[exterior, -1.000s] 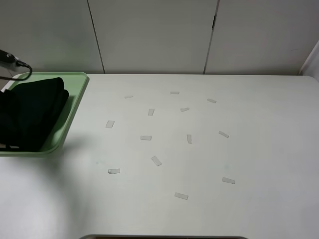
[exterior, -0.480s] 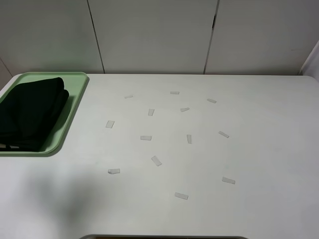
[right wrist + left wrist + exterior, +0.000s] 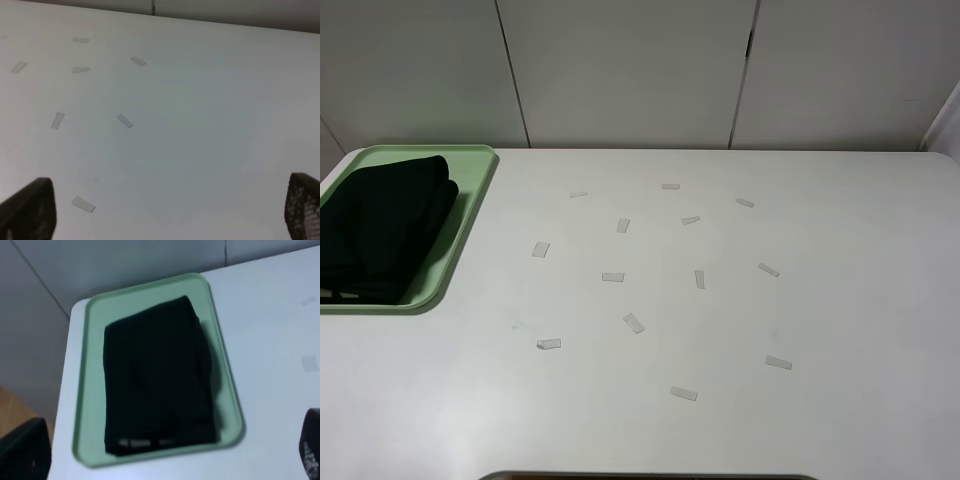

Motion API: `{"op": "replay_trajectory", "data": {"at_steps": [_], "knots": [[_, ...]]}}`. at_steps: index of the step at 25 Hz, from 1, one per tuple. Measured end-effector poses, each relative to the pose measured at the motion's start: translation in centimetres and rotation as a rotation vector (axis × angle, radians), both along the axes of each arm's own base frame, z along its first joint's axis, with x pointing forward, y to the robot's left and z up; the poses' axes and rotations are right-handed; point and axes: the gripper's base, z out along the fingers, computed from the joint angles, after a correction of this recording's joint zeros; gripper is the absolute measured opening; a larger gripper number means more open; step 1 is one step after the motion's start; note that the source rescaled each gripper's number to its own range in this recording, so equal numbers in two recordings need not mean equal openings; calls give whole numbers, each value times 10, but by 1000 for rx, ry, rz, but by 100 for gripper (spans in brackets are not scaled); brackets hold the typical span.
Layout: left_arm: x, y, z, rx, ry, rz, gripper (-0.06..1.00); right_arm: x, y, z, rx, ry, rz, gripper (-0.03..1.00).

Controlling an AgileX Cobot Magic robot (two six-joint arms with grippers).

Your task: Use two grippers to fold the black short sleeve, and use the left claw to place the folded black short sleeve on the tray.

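Note:
The black short sleeve [image 3: 385, 230] lies folded into a compact bundle on the pale-green tray [image 3: 468, 210] at the table's far left. Neither arm shows in the exterior high view. In the left wrist view the folded shirt [image 3: 155, 380] rests inside the tray [image 3: 94, 390]. My left gripper [image 3: 168, 449] hangs above and apart from it, open and empty, with only its black fingertips [image 3: 25, 450] at the frame corners. My right gripper [image 3: 165, 210] is open and empty over bare white table, its fingertips [image 3: 27, 207] wide apart. The shirt's lettering is hidden.
Several small pale tape strips [image 3: 634, 322] are scattered over the middle of the white table [image 3: 840, 300]. They also show in the right wrist view [image 3: 125, 120]. White wall panels stand behind the table's far edge.
The left arm's cable end, seen at the upper left one second ago, has left the exterior view. Its shadow on the table has faded. The shirt and tray have not moved.

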Motion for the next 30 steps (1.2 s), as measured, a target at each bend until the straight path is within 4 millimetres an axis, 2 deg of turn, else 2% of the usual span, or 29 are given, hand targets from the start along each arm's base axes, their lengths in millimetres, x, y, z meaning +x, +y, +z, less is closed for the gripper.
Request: {"op": "replay_trajectory", "data": {"at_steps": [8, 11, 17, 25, 30], "knots": [[-67, -8, -33, -85, -84, 49, 100, 0, 0, 0, 0, 0, 0, 100], [-83, -11, -43, -117, -38, 13, 100, 0, 0, 0, 0, 0, 0, 100], [-84, -7, -53, -195, 40, -94, 100, 0, 0, 0, 0, 0, 0, 100], [-75, 2, -71, -192, 100, 14, 100, 0, 0, 0, 0, 0, 0, 100], [-73, 3, -74, -185, 107, 31, 100, 0, 0, 0, 0, 0, 0, 100]]}}
